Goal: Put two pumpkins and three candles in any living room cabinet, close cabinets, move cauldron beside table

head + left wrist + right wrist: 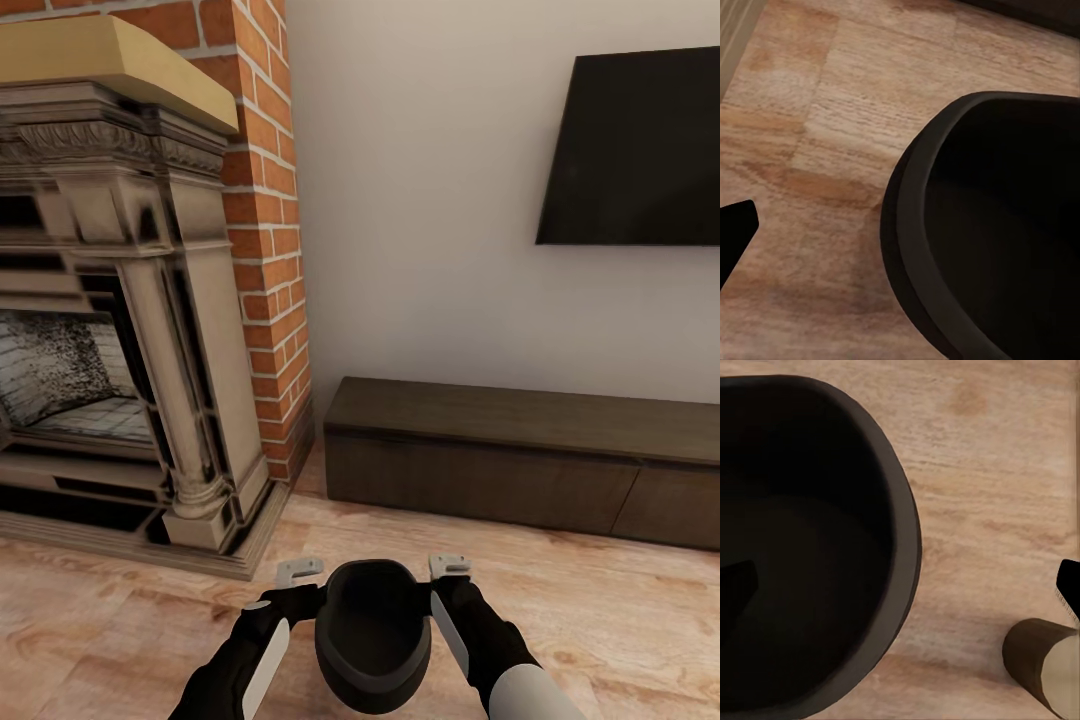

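- The cauldron (372, 640) stands between both pincers, on the wooden floor (120, 640).
- The left pincer (298, 572) and the right pincer (450, 567) are open at its rim.
- The cabinet (520, 465) is ahead, with its drawers closed.

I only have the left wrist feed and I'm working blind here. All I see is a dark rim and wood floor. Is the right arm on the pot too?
Observer: No, both grippers are open. In the head view the cauldron sits between both arms, the left gripper at one side of its rim and the right gripper at the other.
Operator: What's ahead of me?
Observer: The cabinet, a long dark unit against the wall, under a black screen.
Operator: Are its drawers shut?
Observer: The fronts in view sit flush, so it looks closed.
Operator: Anything on my left?
Observer: A beige fireplace set in a brick column.
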Robot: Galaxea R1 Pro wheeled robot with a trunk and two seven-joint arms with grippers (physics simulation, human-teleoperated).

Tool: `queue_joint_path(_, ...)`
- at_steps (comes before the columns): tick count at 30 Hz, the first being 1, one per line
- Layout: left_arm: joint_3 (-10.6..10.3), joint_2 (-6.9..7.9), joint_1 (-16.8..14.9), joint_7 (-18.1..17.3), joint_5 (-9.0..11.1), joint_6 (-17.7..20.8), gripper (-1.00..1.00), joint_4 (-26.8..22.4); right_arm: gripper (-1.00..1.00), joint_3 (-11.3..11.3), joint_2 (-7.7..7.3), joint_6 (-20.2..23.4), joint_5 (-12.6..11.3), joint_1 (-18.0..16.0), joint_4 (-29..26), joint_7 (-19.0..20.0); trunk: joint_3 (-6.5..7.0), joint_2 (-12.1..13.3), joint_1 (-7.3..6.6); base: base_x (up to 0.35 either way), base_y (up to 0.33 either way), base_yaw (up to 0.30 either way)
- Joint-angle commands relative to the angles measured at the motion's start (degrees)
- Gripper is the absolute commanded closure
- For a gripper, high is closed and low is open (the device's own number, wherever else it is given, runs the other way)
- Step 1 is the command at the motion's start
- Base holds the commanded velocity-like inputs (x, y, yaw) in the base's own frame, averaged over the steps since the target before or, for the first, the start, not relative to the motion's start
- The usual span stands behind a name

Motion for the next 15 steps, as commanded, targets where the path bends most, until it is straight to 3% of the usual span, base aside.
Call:
queue_joint_path(1,-0.11,0.00,-0.02,0.48,0.60,0.25,-1.00,-0.09,-1.00,0.16,0.00,0.27,0.06,-0.02,-0.11,-0.28,-0.06,-0.03,-0.01,0.000,0.000,0.000)
queue_joint_path(5,-0.11,0.00,-0.02,0.48,0.59,0.22,-1.00,-0.09,-1.00,0.26,0.00,0.27,0.25,-0.13,-0.48,-0.56,-0.06,-0.03,-0.01,0.000,0.000,0.000)
queue_joint_path(10,-0.15,0.00,-0.02,0.48,0.58,0.20,-1.00,-0.09,-1.00,0.30,0.00,0.45,0.30,-2.94,0.20,-2.75,-0.06,-0.03,-0.01,0.000,0.000,0.000)
queue_joint_path(15,-0.17,0.00,-0.02,0.47,0.54,0.24,-1.00,-0.09,-1.00,0.04,0.00,0.05,0.04,-8.29,7.66,-4.32,-0.06,-0.03,-0.01,0.000,0.000,0.000)
